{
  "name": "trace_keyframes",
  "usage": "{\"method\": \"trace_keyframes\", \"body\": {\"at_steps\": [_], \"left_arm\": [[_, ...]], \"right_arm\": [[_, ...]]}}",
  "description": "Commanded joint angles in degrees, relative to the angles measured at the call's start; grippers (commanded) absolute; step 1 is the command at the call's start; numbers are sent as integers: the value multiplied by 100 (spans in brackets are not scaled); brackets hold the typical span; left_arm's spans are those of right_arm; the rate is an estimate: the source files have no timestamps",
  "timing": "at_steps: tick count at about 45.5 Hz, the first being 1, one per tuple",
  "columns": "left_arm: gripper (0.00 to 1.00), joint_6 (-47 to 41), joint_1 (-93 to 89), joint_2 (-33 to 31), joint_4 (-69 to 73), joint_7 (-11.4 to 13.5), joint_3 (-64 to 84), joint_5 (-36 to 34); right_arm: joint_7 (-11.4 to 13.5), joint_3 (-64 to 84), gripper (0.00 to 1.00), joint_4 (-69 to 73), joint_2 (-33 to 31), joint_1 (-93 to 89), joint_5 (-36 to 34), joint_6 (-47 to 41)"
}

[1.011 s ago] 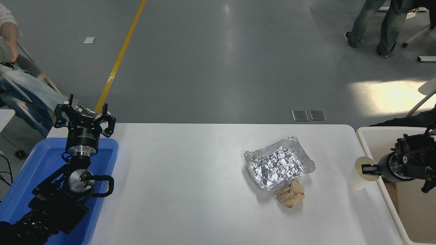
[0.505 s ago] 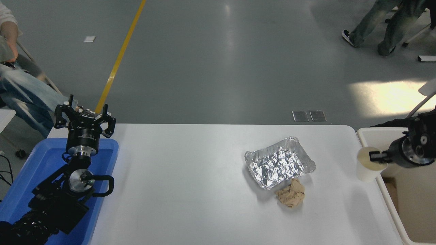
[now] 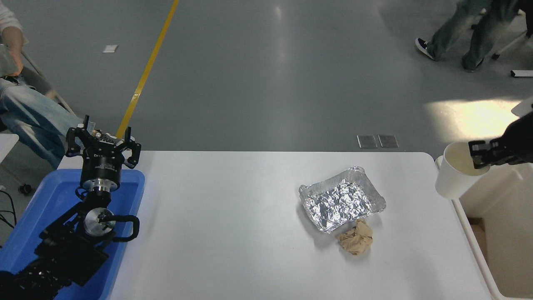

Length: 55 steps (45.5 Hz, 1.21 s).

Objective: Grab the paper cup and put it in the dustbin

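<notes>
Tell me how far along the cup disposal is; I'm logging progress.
Pick-up looks done: the right pincer grips the paper cup by its rim, clear of the table. In hand: carrying it at the dustbin's edge. Left: move it over the bin and release. The left pincer sits parked over the blue tray.

Dustbin and right arm cut by right edge; walker's legs blurred.

The left arm is black, with blocky links, a looped black cable and two round silver metal joints. Its gripper is black with several hooked fingers around a cylindrical wrist. The right gripper is black and boxy.
</notes>
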<state>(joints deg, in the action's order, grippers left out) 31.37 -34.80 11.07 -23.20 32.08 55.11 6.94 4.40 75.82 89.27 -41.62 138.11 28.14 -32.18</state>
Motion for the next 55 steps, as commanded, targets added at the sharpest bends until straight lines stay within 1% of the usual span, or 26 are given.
{"method": "trace_keyframes", "body": {"at_steps": [1,8,13,16,21,25,28,32,35,38,41,44,50,55], "left_arm": [[99,-8,0,-8,0,0,0,9],[99,-8,0,-8,0,0,0,9],[99,-8,0,-8,0,0,0,9],[99,-8,0,-8,0,9,9,9],[99,-8,0,-8,0,0,0,9],[99,-8,0,-8,0,0,0,9],[99,-8,0,-8,0,0,9,9],[99,-8,0,-8,0,9,9,9],[99,-8,0,-8,0,9,9,9],[99,-8,0,-8,0,9,9,9],[99,-8,0,-8,0,9,9,9],[99,-8,0,-8,0,9,9,9],[99,-8,0,-8,0,9,9,9],[99,-8,0,-8,0,9,9,9]], "right_arm": [[-1,153,0,108,-83,682,-28,-430],[-1,258,0,11,-145,664,34,-386],[-10,478,0,-340,-197,577,78,-351],[-10,522,0,-673,-407,384,148,-342],[-27,443,0,-1438,-786,-125,622,-175],[-98,390,0,-2044,-1102,-723,974,333],[-168,311,0,-2475,-1322,-1346,1080,852],[-308,145,0,-3195,-1533,-2426,1071,1537],[-475,-197,0,-3801,-1577,-3419,966,1986],[-598,-768,0,-4321,-1542,-4552,738,2320],[-607,-1611,0,-4699,-1481,-5740,290,2461],[-599,-2332,0,-5041,-1270,-6610,-44,2471],[-590,-3467,0,-6201,-524,-8078,-598,2497],[-590,-3881,0,-7107,214,-8958,-1222,2506]]}}
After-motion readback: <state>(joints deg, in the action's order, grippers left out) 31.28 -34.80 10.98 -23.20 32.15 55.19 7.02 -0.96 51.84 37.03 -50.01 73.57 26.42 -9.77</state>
